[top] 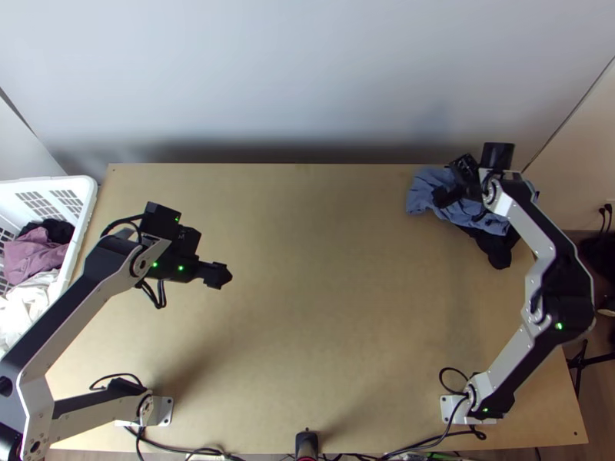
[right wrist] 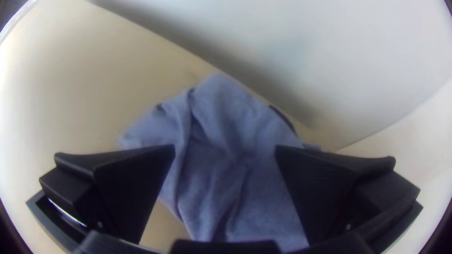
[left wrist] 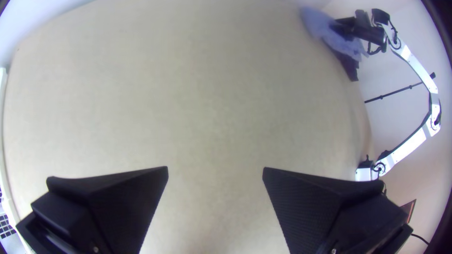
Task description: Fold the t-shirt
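Blue t-shirt [top: 421, 194]: bunched, far R corner of table [top: 323, 292], w/ dark cloth [top: 496, 250] adj. R jaws open above shirt, no grip seen; L jaws open, well apart. Done: no spreading or folds evident. Outstanding, est.: pick-up, spread, all folds.

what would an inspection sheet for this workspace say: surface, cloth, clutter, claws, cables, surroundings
surface: light wooden table, cloth at its far right corner
job's things: blue cloth, bunched; dark cloth sticking out beside it
clutter: white basket of clothes by the table's left edge
left claw: open, above the table
right claw: open, over the blue cloth
cables: black loops near both arm bases
surroundings: pale wall behind the table
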### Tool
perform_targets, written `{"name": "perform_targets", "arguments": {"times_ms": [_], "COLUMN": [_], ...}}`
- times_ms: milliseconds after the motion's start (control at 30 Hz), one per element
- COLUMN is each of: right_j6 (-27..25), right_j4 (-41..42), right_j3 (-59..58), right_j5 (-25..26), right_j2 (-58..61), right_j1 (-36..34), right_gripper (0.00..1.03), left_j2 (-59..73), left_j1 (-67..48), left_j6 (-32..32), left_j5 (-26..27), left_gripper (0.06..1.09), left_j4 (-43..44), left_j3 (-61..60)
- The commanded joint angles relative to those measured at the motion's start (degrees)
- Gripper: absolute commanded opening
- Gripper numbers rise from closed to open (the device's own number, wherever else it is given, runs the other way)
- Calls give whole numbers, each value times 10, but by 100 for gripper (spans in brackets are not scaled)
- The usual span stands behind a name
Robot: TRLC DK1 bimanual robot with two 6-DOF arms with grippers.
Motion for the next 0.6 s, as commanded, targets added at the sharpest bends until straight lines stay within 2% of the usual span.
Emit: {"name": "perform_targets", "arguments": {"times_ms": [0,200,333,467,567], "right_j6": [-12,-13,0,39,54], "right_j4": [3,-19,-45,-80,-119], "right_j3": [0,-18,-21,-24,-39], "right_j5": [-1,-2,-2,3,38], "right_j2": [76,48,-56,-180,-279], "right_j1": [-18,-28,-29,-8,36], "right_gripper": [98,98,98,98,98], "left_j2": [-22,-28,-34,-60,-94], "left_j1": [10,12,11,12,14], "left_j6": [1,2,3,2,1], "left_j5": [0,0,0,-12,-17], "left_gripper": [104,104,104,104,104], "left_j4": [-4,-6,-7,-1,4], "left_j3": [-14,-13,4,14,7]}}
